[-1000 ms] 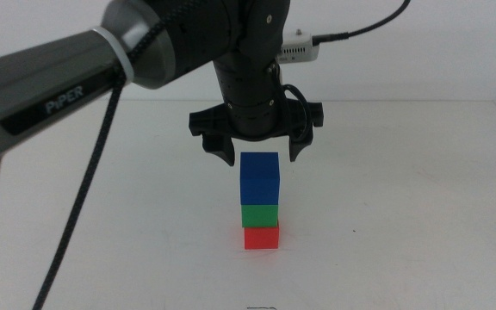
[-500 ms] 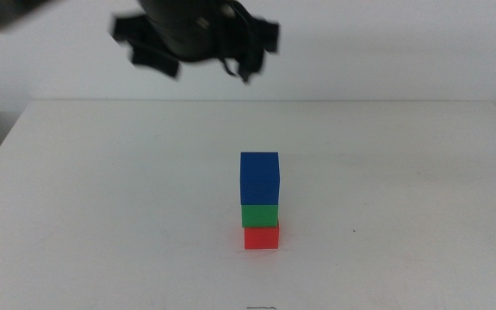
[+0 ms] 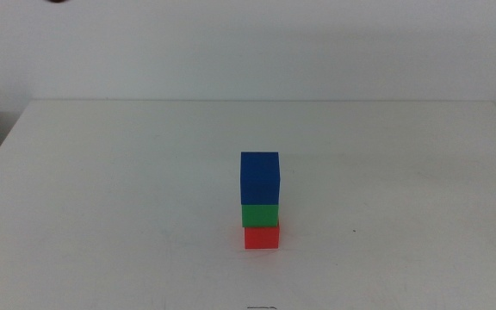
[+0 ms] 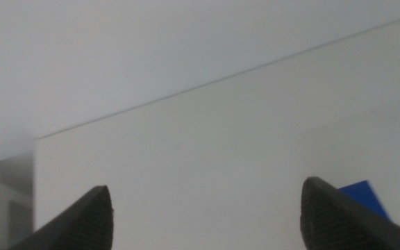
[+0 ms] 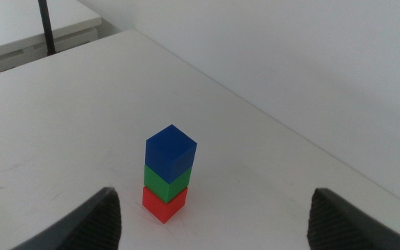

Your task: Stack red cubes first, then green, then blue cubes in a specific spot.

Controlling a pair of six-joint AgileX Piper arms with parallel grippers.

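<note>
A finished tower is seen near the middle of the white surface [image 3: 102, 189]: the red cube [image 3: 262, 236] rests on the surface, the green cube [image 3: 260, 214] sits on it, and the blue cube [image 3: 260, 178] sits on top. The faces are closely aligned, and the stack stands upright with nothing touching it.

The left claw [image 4: 203, 208] is held released, its two dark jaws spread wide with nothing between them; a corner of the blue cube is glimpsed beside one jaw in the left wrist view. Only a dark tip of the left arm is seen at the top edge of the middle view. The right claw [image 5: 214, 212] is likewise held released and empty, its jaws wide apart, with the tower framed between them from well off. A dark part at the right edge of the middle view is probably that waiting arm.

The stacking order asked for is judged to be complete. What remains is thought to be only clearing away: both arms would be kept well apart from the tower so that it is not knocked.
</note>
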